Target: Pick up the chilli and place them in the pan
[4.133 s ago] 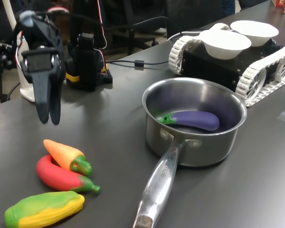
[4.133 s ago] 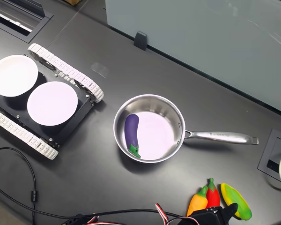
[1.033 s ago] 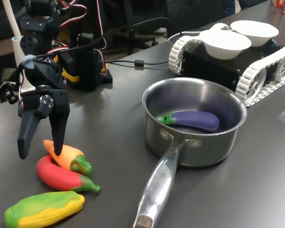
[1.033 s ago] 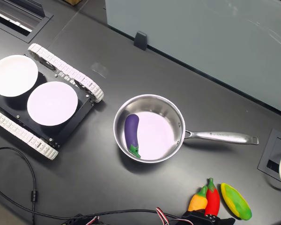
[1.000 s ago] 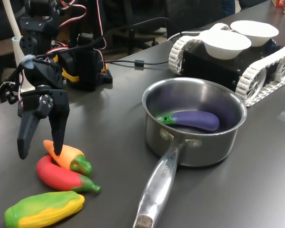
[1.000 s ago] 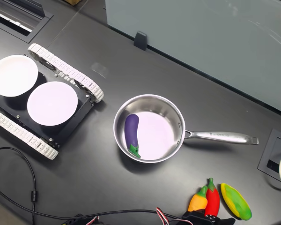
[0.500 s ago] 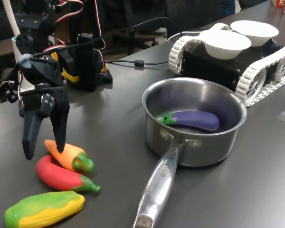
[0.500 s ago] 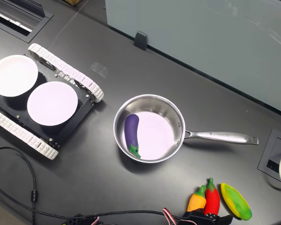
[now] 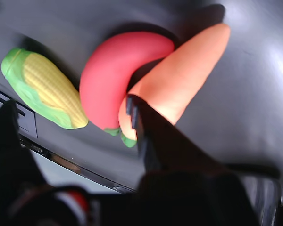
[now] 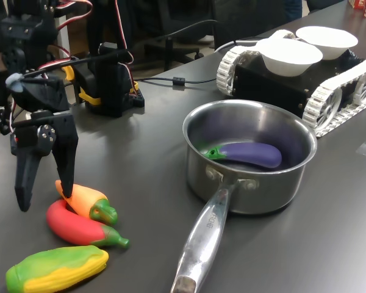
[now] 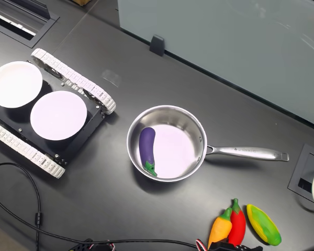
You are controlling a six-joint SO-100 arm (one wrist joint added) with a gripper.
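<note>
The chilli [image 10: 73, 226] is a curved red toy with a green stem, lying on the dark table between an orange-yellow toy [image 10: 85, 199] and a corn toy [image 10: 58, 268]. My gripper [image 10: 44, 201] hangs open just above the chilli's far end, one finger beside the orange toy's tip. In the wrist view the chilli [image 9: 113, 75] lies between the dark fingers [image 9: 151, 141], pressed against the orange toy [image 9: 188, 70]. The steel pan [image 10: 262, 189] stands to the first exterior view's right and holds a purple eggplant [image 10: 250, 154]. In the second exterior view the chilli [image 11: 237, 222] lies below the pan [image 11: 175, 151].
The pan's long handle [image 10: 201, 244] points toward the table's front edge, close to the toys. A tracked vehicle [image 10: 329, 91] carrying two white bowls [image 10: 290, 55] stands behind the pan. The arm's black base [image 10: 113, 79] and cables are at the back left.
The gripper came down from above the toys and opened. In the last half second it shifted toward the first exterior view's left. The toys and pan stay put.
</note>
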